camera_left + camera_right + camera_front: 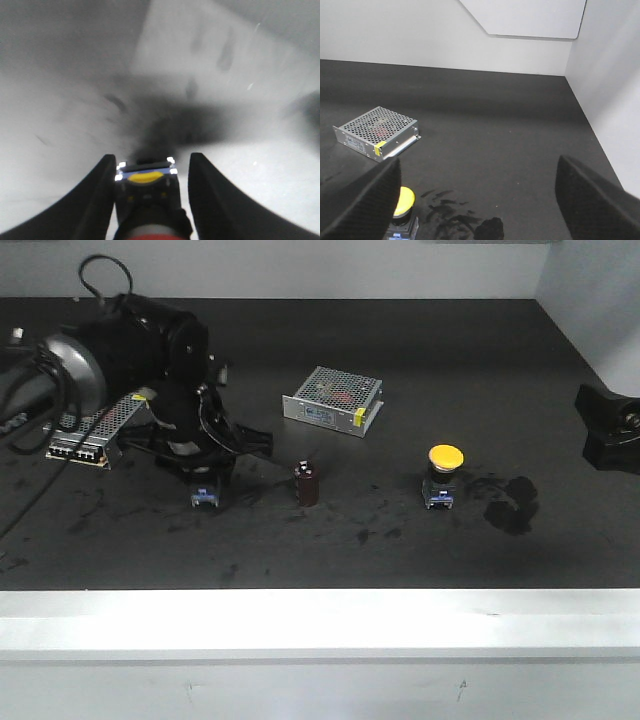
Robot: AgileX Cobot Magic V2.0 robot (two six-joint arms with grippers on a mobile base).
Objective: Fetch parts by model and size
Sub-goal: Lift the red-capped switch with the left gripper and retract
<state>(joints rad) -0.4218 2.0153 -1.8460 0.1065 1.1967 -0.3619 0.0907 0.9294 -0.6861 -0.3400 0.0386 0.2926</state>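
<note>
I am working the first pick: the left pincer [151, 159] is carrying the red-capped switch [147, 185] above the dark surface [400, 560] left of a capacitor [307, 482]. The jaws are closed on it. The right pincer [479, 161] is hanging wide open and empty near the yellow-capped switch [445, 472] — the second fetch.

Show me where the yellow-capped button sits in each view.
Front: yellow-capped button right of centre.
Left wrist: not in it.
Right wrist: bottom left, partly behind the right end effector.
Shared landmark: silver perforated box, front and right wrist views.
</note>
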